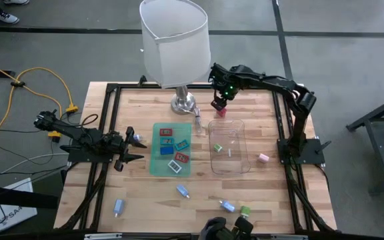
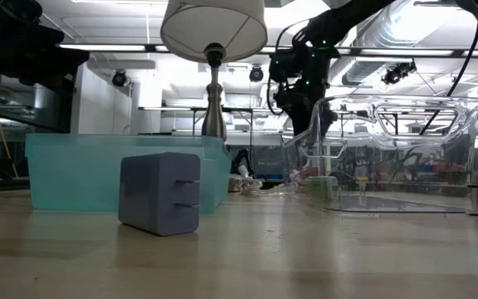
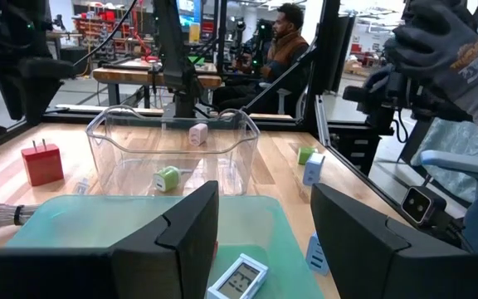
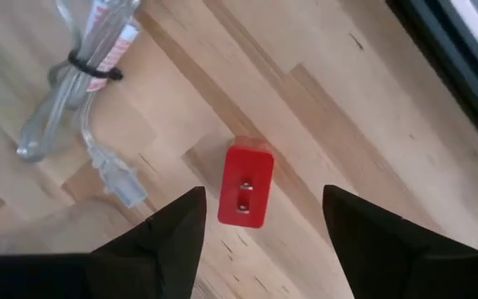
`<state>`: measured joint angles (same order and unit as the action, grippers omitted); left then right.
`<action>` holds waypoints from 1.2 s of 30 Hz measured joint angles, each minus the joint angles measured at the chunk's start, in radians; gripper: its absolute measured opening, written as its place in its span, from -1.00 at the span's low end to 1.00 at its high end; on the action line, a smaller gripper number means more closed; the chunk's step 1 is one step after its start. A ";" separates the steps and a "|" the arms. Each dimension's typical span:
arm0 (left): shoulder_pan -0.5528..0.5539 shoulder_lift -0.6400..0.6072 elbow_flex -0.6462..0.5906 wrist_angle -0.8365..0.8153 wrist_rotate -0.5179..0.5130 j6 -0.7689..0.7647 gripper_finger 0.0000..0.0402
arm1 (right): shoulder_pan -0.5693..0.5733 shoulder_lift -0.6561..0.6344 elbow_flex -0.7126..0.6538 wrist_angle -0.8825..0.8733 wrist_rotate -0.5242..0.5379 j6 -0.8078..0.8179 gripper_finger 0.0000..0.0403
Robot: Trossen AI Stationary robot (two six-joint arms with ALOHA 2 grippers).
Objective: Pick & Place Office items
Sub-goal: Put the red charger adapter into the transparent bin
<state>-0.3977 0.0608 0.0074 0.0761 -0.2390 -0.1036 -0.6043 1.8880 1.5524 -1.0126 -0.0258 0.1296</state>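
The right gripper [image 1: 219,107] hangs over the far side of the table [image 1: 272,193], beside the lamp [image 1: 176,47] base, its fingers spread apart with nothing between them. Straight below it, centred in the gap between the fingers in the right wrist view, a red plug [image 4: 246,184] stands on the wood with its two prongs facing up, clear of both fingers. Just to one side of that plug lies a bundled clear cable [image 4: 81,91] tied with a black band. Nearer the front than the gripper sits the clear tray [image 1: 229,147], holding a green plug [image 3: 167,178] and a small white piece [image 1: 229,151]; a pink plug [image 1: 263,158] lies on the wood outside the tray, on its right. The left gripper [image 1: 133,148] is raised above the table top at the left side of the table, fingers apart and holding nothing, pointing at the green mat [image 1: 171,148]. On that mat ahead of it lie flat pieces in red [image 1: 166,132], teal [image 1: 181,143] and blue [image 1: 166,150], plus one with a small display [image 3: 239,277]. Farther toward the front edge, light blue plugs [image 1: 183,192] and a green one [image 1: 245,211] are scattered on the wood. In the left wrist view a person [image 3: 285,41] sits beyond the table and a gloved hand [image 3: 446,50] shows at the edge.
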 joint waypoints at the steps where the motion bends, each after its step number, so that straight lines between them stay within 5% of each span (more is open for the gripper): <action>1: 0.000 0.000 0.000 0.000 0.000 0.000 -0.07 | 0.003 0.007 0.000 -0.001 0.001 0.014 0.15; 36: 0.000 0.000 0.000 0.000 0.000 0.000 -0.07 | 0.043 0.067 -0.054 -0.011 0.021 0.088 0.15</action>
<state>-0.3979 0.0608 0.0074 0.0763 -0.2390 -0.1038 -0.5617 1.9553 1.4988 -1.0234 -0.0044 0.2173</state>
